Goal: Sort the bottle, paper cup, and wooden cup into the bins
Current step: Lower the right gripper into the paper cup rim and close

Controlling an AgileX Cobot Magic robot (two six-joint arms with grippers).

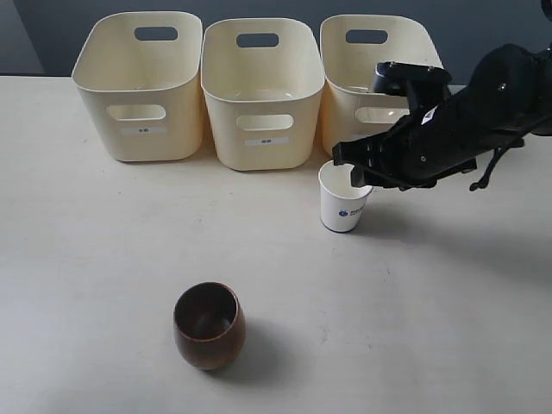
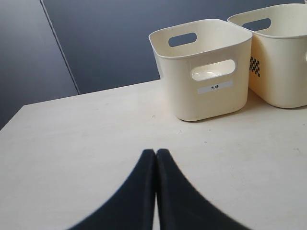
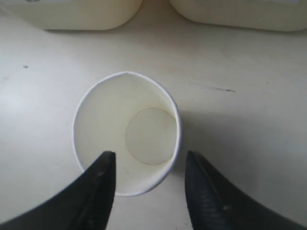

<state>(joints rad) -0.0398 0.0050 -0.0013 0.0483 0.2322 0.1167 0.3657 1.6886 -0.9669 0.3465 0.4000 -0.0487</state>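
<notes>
While the wooden cup (image 1: 209,326) sits nearest, untouched | paper cup (image 1: 343,200) step's on: upright just before the bins (image 1: 263,129), right gripper (image 3: 149,155) open, straddling its rim, no pinch yet | next: squeeze gently, lift, carry to a bin | left gripper (image 2: 156,152) closed, empty | bottle nowhere in sight

Three bins stand side by side in a row at the back of the surface (image 1: 103,259): left bin (image 1: 103,129), middle bin (image 1: 224,129), right bin (image 1: 341,121). The paper cup (image 1: 342,211) stands upright just before the right bin's left corner. The wooden cup (image 1: 209,332) stands upright nearer the front, left of the paper cup and well apart. The right jaws hang over the paper cup's rim.
</notes>
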